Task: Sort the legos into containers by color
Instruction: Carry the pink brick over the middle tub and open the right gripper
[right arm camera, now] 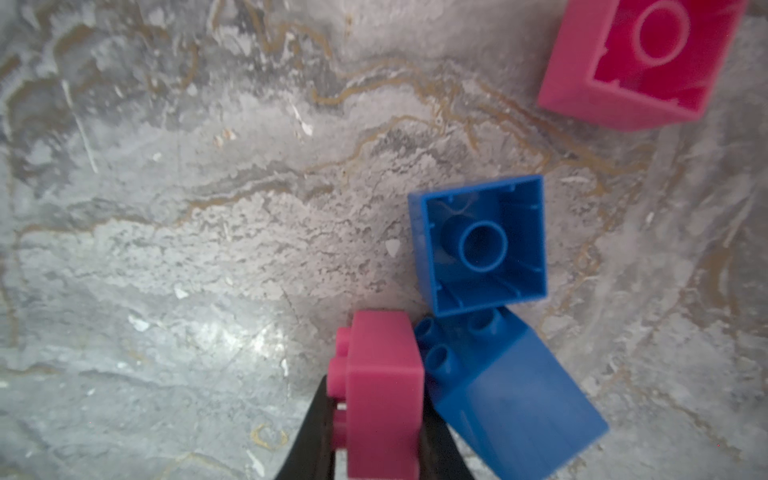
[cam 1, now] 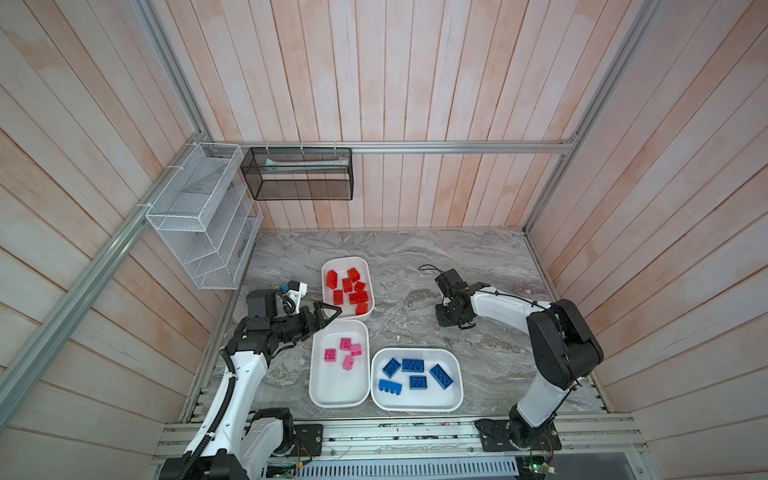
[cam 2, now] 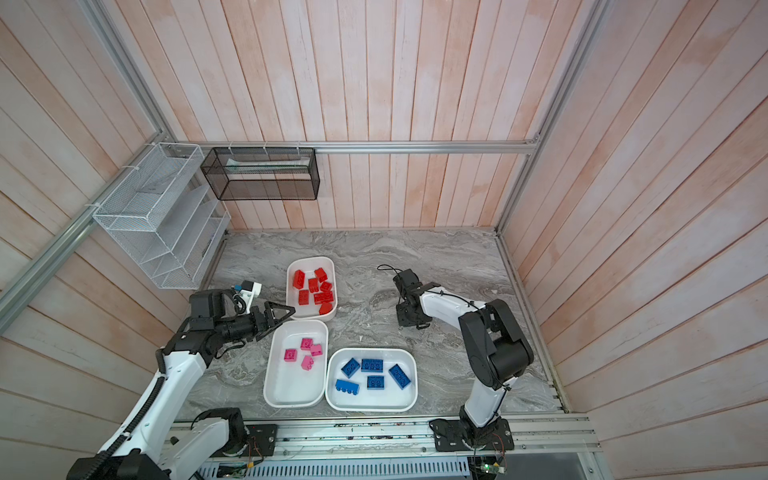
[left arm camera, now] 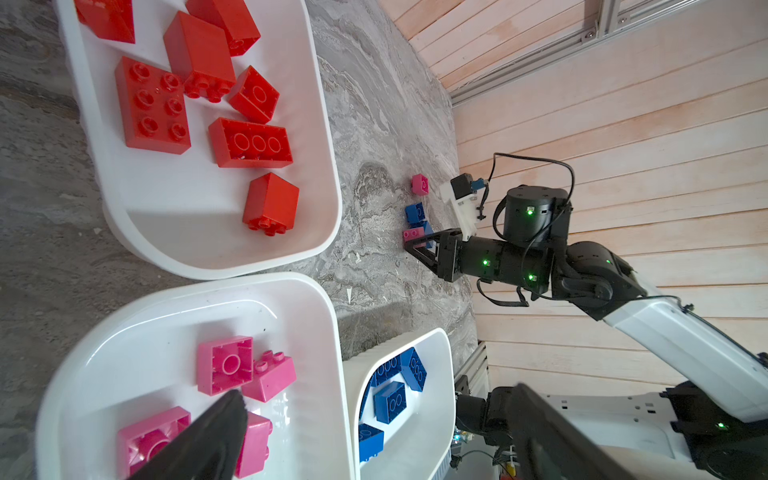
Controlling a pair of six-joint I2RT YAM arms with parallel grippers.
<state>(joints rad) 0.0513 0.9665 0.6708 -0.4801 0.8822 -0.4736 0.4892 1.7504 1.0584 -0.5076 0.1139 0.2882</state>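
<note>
My right gripper point(right arm camera: 376, 399) is shut on a small pink lego point(right arm camera: 380, 386) at the tabletop. A blue lego point(right arm camera: 507, 390) on its side touches it, beside a hollow-side-up blue lego point(right arm camera: 478, 245) and another pink lego point(right arm camera: 640, 58). In both top views the right gripper point(cam 1: 453, 318) hides these. Three white containers stand left of it: one with red legos point(cam 1: 345, 259), one with pink legos point(cam 1: 338, 390), one with blue legos point(cam 1: 415, 401). My left gripper point(cam 1: 332, 311) hangs open and empty over the gap between the red and pink containers.
A white wire-mesh rack point(cam 1: 199, 220) and a black mesh basket point(cam 1: 297, 174) hang on the walls at the back left. Bare marble tabletop point(cam 1: 478, 257) lies behind and right of the right arm. A metal rail point(cam 1: 395, 432) runs along the front edge.
</note>
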